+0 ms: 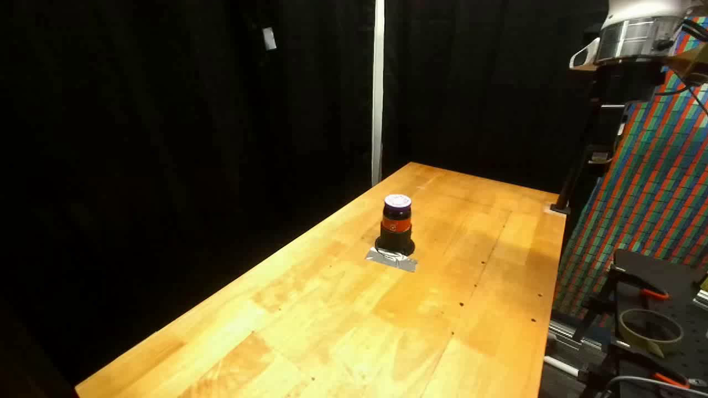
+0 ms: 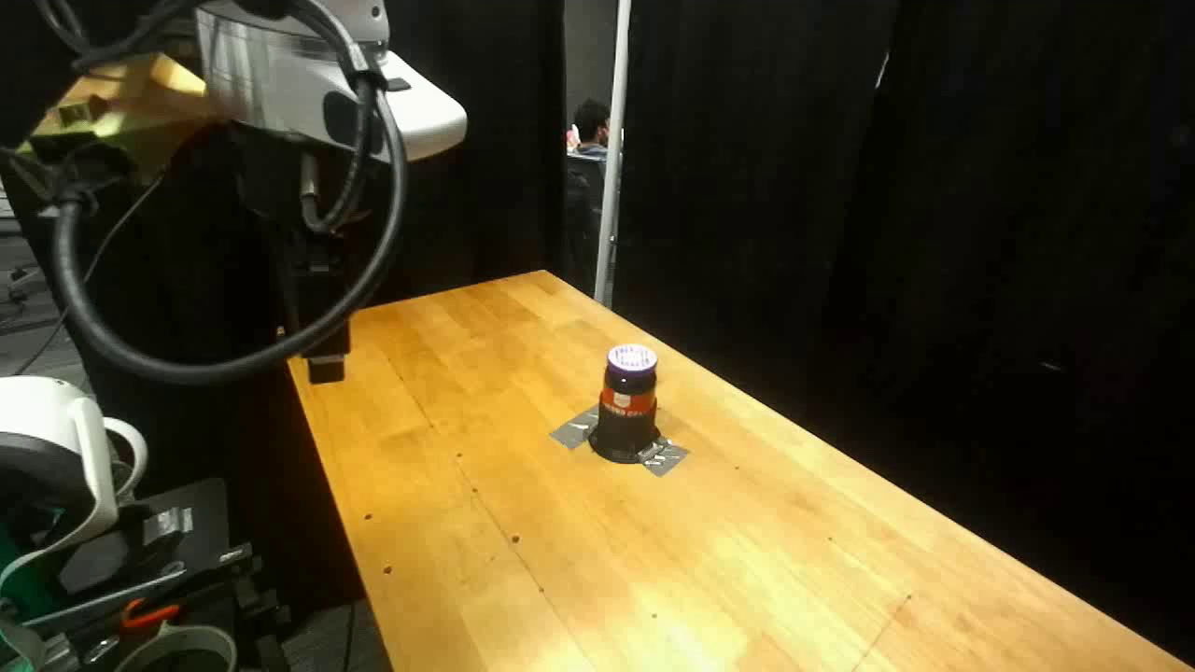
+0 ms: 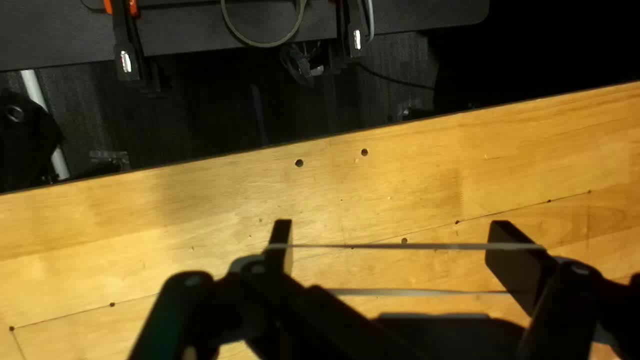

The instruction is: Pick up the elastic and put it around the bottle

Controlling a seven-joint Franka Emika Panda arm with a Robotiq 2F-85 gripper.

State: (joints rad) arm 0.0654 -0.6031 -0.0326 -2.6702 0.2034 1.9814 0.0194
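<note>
My gripper [image 3: 392, 245] is open in the wrist view, its two black fingers wide apart. A thin pale elastic [image 3: 425, 246] is stretched around both fingers, its two strands running across the gap. My gripper also shows dark and high at the table's side edge in an exterior view [image 2: 327, 359]. The elastic cannot be made out in the exterior views. The small bottle, with a purple-rimmed white-topped cap and orange-red label, stands upright in both exterior views [image 1: 397, 224] [image 2: 629, 401]. My gripper is well apart from it. The bottle is out of the wrist view.
The bottle stands in a black round base [image 2: 624, 439] fixed with grey tape [image 1: 391, 260] to the wooden table [image 1: 343, 331]. A black cable loop [image 2: 397, 187] hangs by the arm. A dark side stand holds a tape roll [image 1: 650, 330] and clamps. Black curtains hang behind.
</note>
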